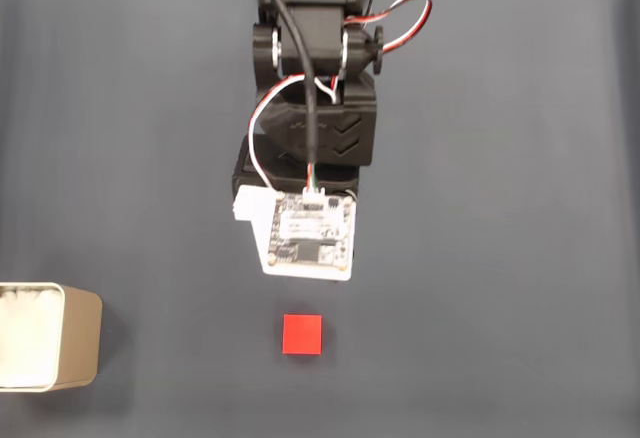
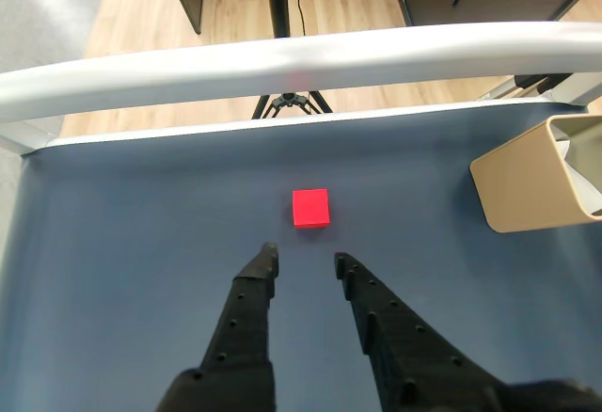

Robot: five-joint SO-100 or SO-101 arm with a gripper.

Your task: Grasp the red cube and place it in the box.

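One red cube [image 2: 310, 207] lies on the dark counter [image 2: 141, 271] just ahead of the black claw [image 2: 302, 260] in the wrist view, clear of both fingertips and roughly in line with the gap between them. The claw's two fingers stand partly apart, holding nothing. One tan box [image 2: 527, 182] sits near the counter's right edge in that view, well apart from the cube. In the fixed view the cube [image 1: 302, 334] rests just below the arm's white circuit board [image 1: 310, 233], whose printing is too small to read, and the box [image 1: 48, 336] sits at the lower left, its interior white.
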